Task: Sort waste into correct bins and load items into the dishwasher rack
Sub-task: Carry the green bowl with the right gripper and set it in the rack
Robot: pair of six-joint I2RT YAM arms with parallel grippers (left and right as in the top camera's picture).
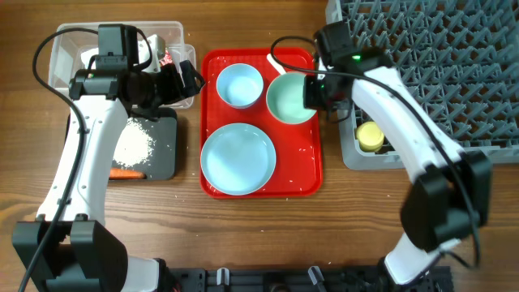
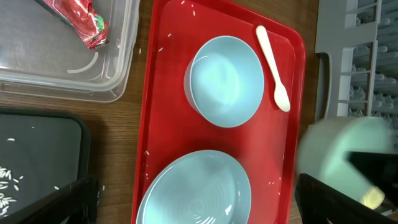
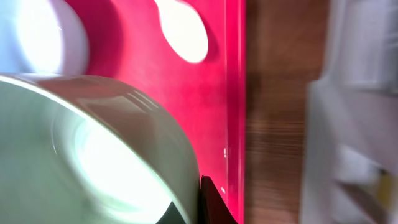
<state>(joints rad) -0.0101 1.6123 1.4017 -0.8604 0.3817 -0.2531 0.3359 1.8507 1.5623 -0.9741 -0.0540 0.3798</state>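
Gripping the right rim of a small pale teal bowl (image 1: 289, 100), the right gripper (image 1: 313, 91) hangs over the right side of the flat red serving tray (image 1: 312, 174). In the right wrist view one dark finger (image 3: 208, 202) presses against the outside of the rim; the other shows inside the bowl, so the fingers look clamped on the bowl. The bowl is blurred in both wrist views, and it is held clear of the tray.

Left of it on the tray stands a second small pale blue bowl (image 2: 227, 81), upright and empty. A white plastic spoon (image 2: 272, 68) lies flat just beside it on the right, toward the far edge. The large pale blue plate (image 1: 238, 159) fills the near half of the tray, with a few loose grains scattered around it.

The left gripper (image 1: 185, 81) hovers between the tray and the clear rectangular plastic tub (image 2: 118, 74), its dark fingers (image 2: 78, 199) spread wide apart and holding nothing. A small red wrapper (image 2: 84, 22) lies inside the tub. Nearer, the shallow black rectangular tray (image 2: 43, 143) holds a pile of loose white rice grains (image 1: 134, 144), and an orange carrot (image 1: 126, 173) lies at its near edge.

At the far right, the large grey plastic pegged rack (image 1: 454, 49) carries a small yellow cup (image 1: 371, 136) in its near left corner.
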